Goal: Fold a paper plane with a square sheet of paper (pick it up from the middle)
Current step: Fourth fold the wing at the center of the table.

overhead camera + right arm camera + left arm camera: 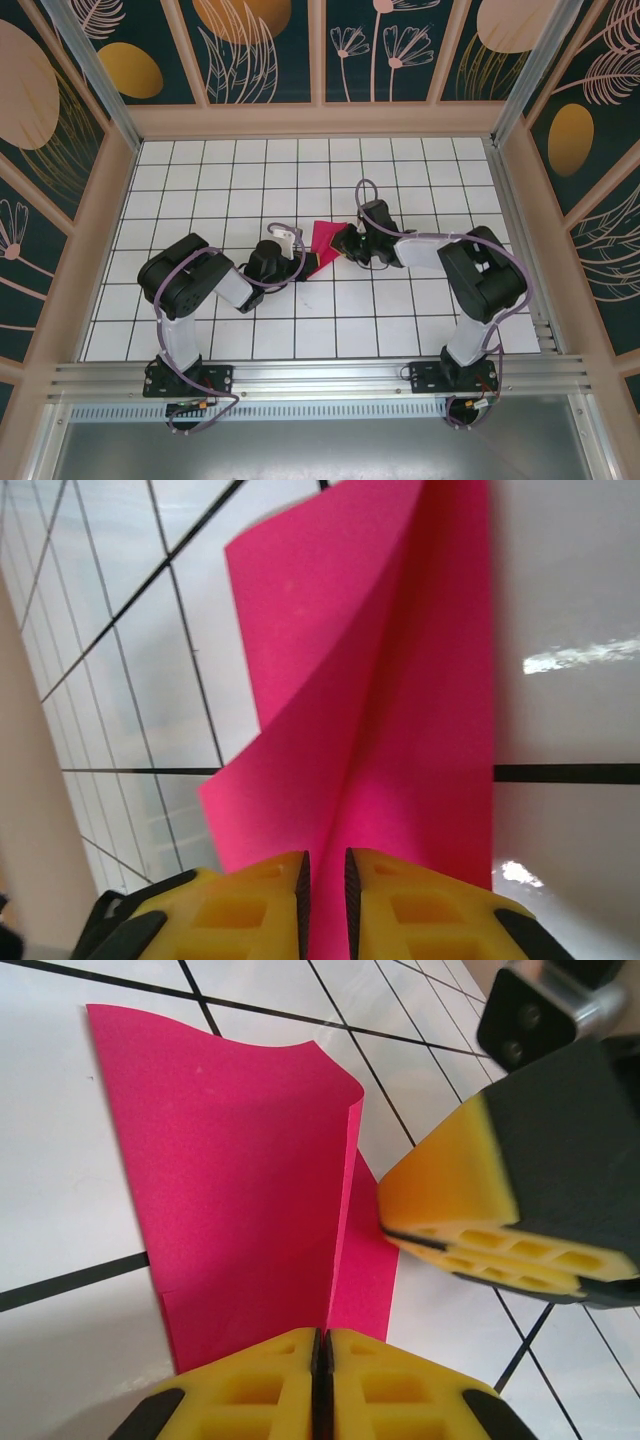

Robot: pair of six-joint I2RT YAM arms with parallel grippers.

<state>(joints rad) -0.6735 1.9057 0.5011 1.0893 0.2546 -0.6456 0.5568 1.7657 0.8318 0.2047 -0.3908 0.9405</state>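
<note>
Pink sheet edge tight in left claw, right claw part open at the sheet; free tiles around.

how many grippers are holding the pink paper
1: the left gripper clamps the pink paper on its left side, the right gripper is part open on its right side.

Table lies open all round — left gripper and right gripper (close together) crowd the paper.

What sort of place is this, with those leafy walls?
Probably a robot test booth rather than a home: a white gridded tabletop walled in by dark teal leaf-patterned panels, and two black-and-white robot arms bolted to a silver metal rail, both at a thin magenta-pink sheet of paper.
</note>
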